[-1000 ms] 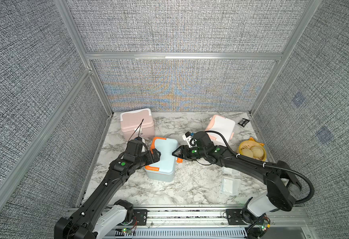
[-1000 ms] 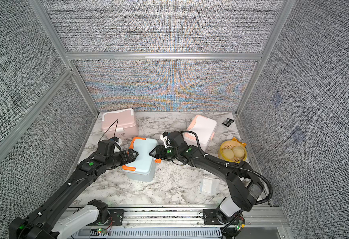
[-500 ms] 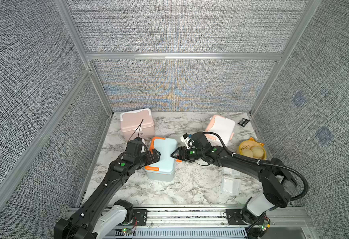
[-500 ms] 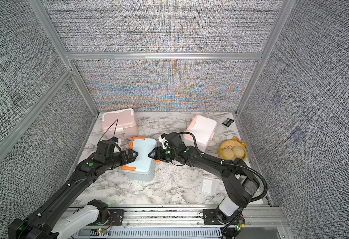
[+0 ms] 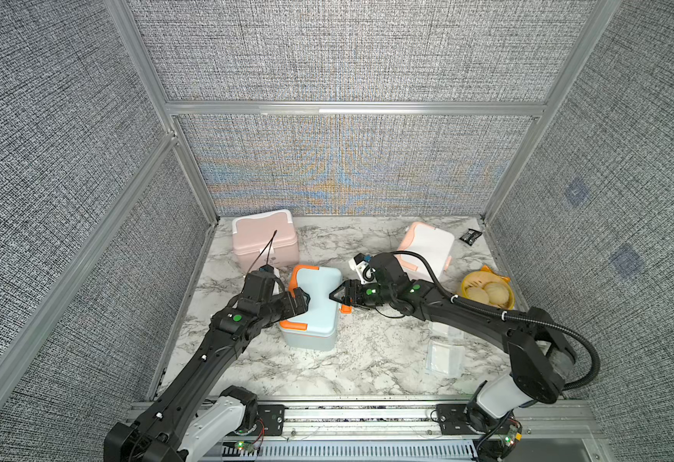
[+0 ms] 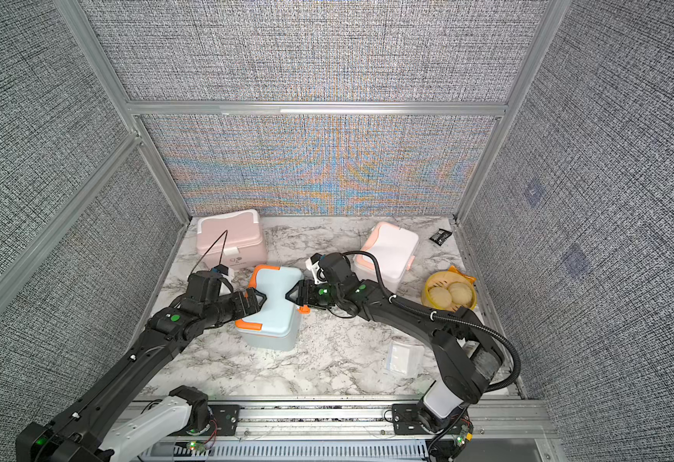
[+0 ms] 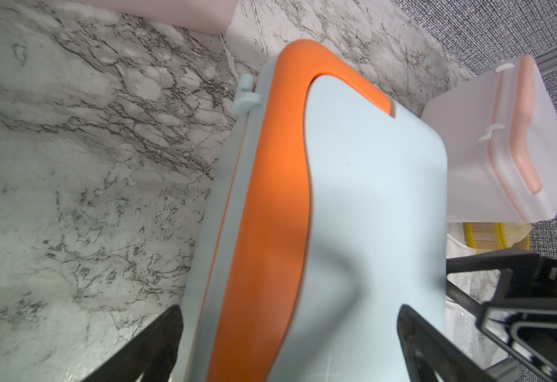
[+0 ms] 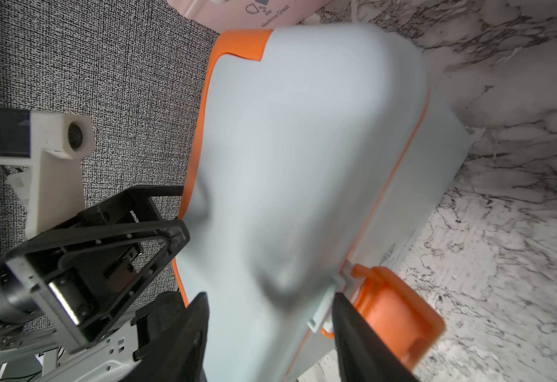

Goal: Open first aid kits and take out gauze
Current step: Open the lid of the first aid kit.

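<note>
The pale blue-and-orange first aid kit [image 5: 315, 308] [image 6: 275, 304] stands mid-table, lid down. My left gripper [image 5: 305, 300] [image 7: 288, 317] is open at its left side, jaws straddling the lid's rim and orange handle [image 7: 270, 215]. My right gripper [image 5: 333, 298] [image 8: 269, 304] is partly open at the right side. One finger lies over the lid, the other sits between the lid's edge and the orange latch [image 8: 393, 314], which sticks outward. The pink kit [image 5: 265, 238] and the white-and-peach kit [image 5: 427, 248] stand closed at the back. A gauze packet [image 5: 443, 358] [image 6: 403, 358] lies flat near the right arm.
A yellow basket [image 5: 465, 286] with buns sits by the right wall. A small black wrapper [image 5: 470, 236] lies in the back right corner. Mesh walls close in the left, back and right sides, and a metal rail [image 5: 367, 416] runs along the front.
My right gripper has barely moved at the blue kit's right edge beside the latch. The left arm has held still.
</note>
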{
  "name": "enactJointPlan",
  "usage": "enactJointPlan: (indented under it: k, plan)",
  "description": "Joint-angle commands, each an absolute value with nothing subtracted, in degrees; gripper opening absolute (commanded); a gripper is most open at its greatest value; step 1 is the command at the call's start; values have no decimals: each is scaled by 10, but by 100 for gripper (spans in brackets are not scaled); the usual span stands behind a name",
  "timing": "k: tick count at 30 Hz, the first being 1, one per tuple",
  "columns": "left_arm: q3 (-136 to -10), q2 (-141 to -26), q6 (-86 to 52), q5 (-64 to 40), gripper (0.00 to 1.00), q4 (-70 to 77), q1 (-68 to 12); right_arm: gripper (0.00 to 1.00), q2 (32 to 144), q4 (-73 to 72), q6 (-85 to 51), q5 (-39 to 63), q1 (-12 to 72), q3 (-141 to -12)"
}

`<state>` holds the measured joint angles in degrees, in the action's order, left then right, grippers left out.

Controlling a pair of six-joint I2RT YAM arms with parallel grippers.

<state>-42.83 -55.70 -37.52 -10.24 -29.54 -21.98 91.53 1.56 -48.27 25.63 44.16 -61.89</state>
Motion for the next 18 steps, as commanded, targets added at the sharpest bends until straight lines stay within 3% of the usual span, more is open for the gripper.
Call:
enactJointPlan:
  k: [1, 12, 18]
  plan:
    - [-430, -554, -375, -102, 100, -301, -219, 61, 925, 14, -478, 257, 442, -629]
    - [-430, -554, -376, -105, 100, -299, -219, 61, 937, 1, -489, 269, 440, -636]
    - [-424, -553, -383, -127, 100, -285, -220, 61, 953, -92, -567, 307, 441, -605]
